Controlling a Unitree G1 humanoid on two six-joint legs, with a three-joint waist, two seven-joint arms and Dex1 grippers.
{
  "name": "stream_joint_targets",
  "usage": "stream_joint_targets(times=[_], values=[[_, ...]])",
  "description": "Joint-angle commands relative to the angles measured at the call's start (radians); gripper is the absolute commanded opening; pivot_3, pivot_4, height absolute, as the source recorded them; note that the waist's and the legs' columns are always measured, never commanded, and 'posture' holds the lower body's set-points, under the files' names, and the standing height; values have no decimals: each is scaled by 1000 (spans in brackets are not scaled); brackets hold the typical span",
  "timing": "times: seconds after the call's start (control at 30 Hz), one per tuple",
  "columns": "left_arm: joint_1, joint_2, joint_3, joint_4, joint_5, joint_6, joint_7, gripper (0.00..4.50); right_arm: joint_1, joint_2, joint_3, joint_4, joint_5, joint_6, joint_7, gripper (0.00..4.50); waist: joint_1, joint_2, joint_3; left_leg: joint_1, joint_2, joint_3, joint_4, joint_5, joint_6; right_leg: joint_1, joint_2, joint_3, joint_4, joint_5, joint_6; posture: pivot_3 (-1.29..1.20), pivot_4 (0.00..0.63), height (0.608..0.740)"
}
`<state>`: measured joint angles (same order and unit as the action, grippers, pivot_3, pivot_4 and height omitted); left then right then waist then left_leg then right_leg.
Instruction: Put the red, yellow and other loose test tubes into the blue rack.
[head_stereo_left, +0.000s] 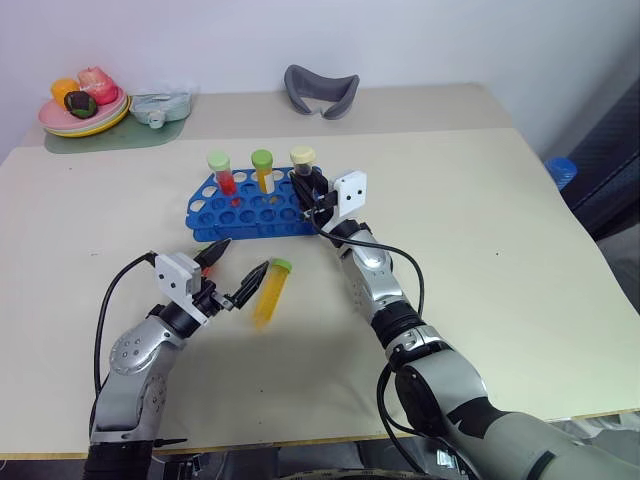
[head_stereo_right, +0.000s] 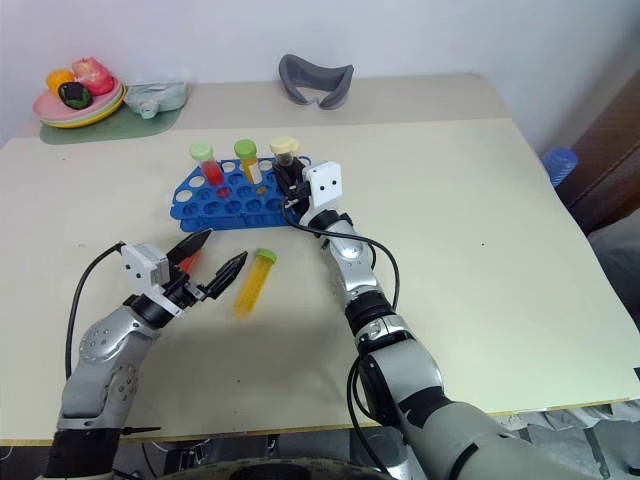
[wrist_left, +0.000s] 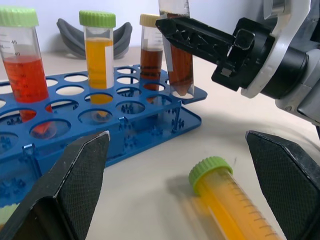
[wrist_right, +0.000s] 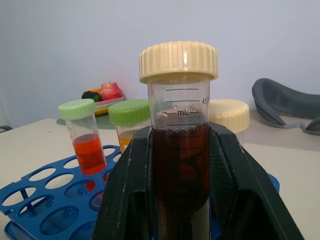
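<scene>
Four capped tubes are upright at the blue rack (head_stereo_left: 245, 208), which sits mid-desk (head_stereo_left: 520, 230). Three stand in its second row from the far side: a red tube (head_stereo_left: 222, 174) with a light green cap, a yellow-orange tube (head_stereo_left: 263, 170) with a green cap, and a dark brown tube (wrist_left: 151, 47) with a pale yellow cap. The fourth, a second dark brown tube (wrist_right: 179, 165) with a pale yellow cap, is pinched upright between the black jaws of the right gripper (wrist_left: 175, 27); its conical tip is at the rack's right end, and whether it has entered a hole cannot be told. One loose yellow tube (head_stereo_left: 271, 292) with a green cap lies on its side on the desk, just in front of the rack. Left gripper (head_stereo_left: 232, 271) is low over the desk beside this tube, jaws spread wide and holding nothing, one fingertip (head_stereo_left: 256, 271) close to the cap. Far-left corner: a green mat (head_stereo_left: 110, 137) carries stacked plates (head_stereo_left: 85, 117) with toy food. Far edge: a grey curved object (head_stereo_left: 321, 92).
</scene>
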<state>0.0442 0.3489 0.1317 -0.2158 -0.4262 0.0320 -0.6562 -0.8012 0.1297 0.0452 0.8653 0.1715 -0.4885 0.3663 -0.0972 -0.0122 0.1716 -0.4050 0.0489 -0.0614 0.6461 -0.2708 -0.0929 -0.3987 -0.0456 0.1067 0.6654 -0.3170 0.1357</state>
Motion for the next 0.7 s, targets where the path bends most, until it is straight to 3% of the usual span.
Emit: stream_joint_targets(times=[0.03, 0.47, 0.5, 0.67, 0.7], values=[[4, 0, 12, 1, -9, -32, -15, 4500, 20, 58, -7, -30, 8, -20, 3, 801, 0, 0, 0, 0, 0, 0, 0, 0, 0, 0, 0, 0, 0, 0, 0, 0, 150, 740], [18, -12, 5, 18, -6, -62, -26, 4500, 35, 46, -1, -44, -6, -26, 6, 801, 0, 0, 0, 0, 0, 0, 0, 0, 0, 0, 0, 0, 0, 0, 0, 0, 150, 740], [15, -11, 5, 18, -7, -59, -25, 4500, 36, 46, 0, -45, -7, -27, 5, 1820, 0, 0, 0, 0, 0, 0, 0, 0, 0, 0, 0, 0, 0, 0, 0, 0, 150, 740], [-5, -6, 11, 41, -10, -58, -30, 4500, 38, 47, 2, -51, -9, -28, 0, 4145, -1, 0, 0, 0, 0, 0, 0, 0, 0, 0, 0, 0, 0, 0, 0, 0, 150, 740], [-6, -5, 11, 42, -10, -57, -31, 4500, 38, 48, 1, -53, -8, -27, 1, 4145, -2, 0, 0, 0, 0, 0, 0, 0, 0, 0, 0, 0, 0, 0, 0, 0, 150, 740]])
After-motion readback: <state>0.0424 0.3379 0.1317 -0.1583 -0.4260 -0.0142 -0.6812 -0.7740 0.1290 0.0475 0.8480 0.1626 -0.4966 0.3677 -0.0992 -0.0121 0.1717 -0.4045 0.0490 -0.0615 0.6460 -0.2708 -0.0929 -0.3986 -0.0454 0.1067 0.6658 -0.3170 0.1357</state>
